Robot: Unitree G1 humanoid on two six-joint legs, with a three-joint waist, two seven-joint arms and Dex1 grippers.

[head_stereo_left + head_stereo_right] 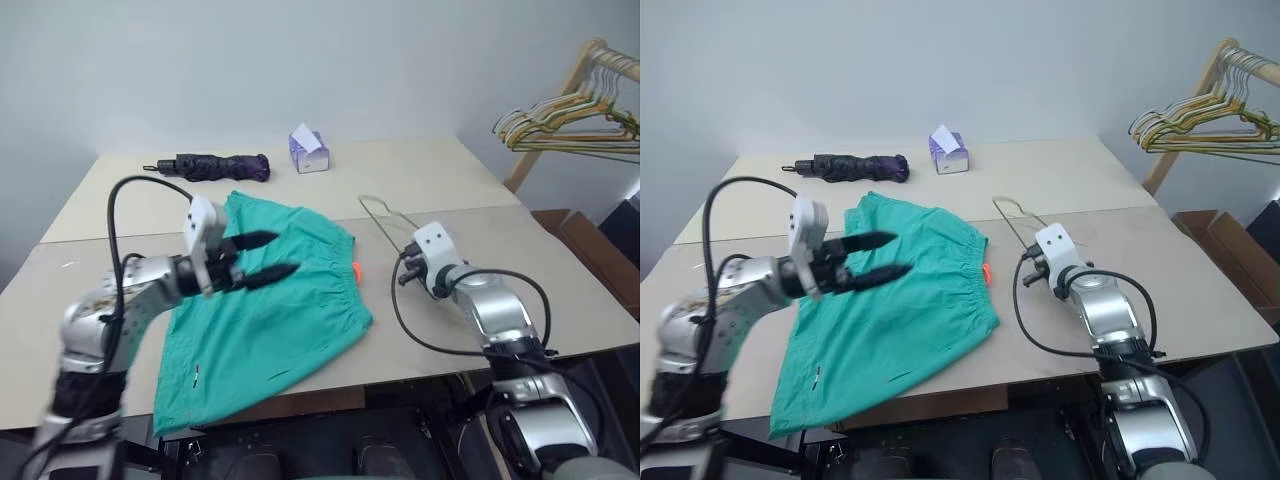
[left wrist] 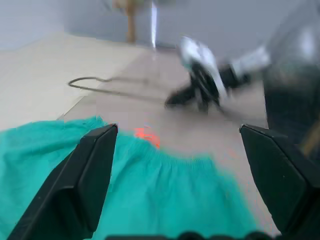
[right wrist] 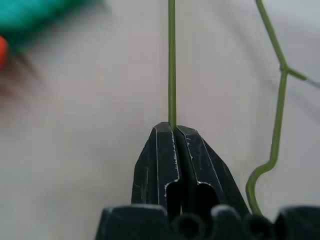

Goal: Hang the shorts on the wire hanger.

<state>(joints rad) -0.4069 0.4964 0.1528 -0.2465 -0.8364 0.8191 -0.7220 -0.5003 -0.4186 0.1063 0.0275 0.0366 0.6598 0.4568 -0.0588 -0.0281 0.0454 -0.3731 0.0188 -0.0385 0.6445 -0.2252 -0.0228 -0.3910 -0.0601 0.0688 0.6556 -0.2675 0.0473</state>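
The teal-green shorts [image 1: 270, 330] lie spread flat on the table, waistband toward the right, with a small orange tag [image 1: 356, 270] at their edge. My left gripper [image 1: 273, 256] hovers over their upper part, its two black fingers [image 2: 95, 175] wide open with nothing between them. The thin olive-grey wire hanger [image 1: 385, 222] sits just right of the shorts, its rounded shoulder end pointing to the far side. My right gripper [image 3: 172, 126] is shut on one straight wire of the hanger [image 3: 171, 60]. The twisted neck and hook [image 3: 277, 100] run beside the fingers.
A dark purple folded umbrella [image 1: 215, 166] and a small purple tissue box [image 1: 309, 150] sit at the far side of the table. A wooden rack with a bunch of pale hangers [image 1: 580, 115] stands at the right, with a cardboard box [image 1: 590, 250] below it.
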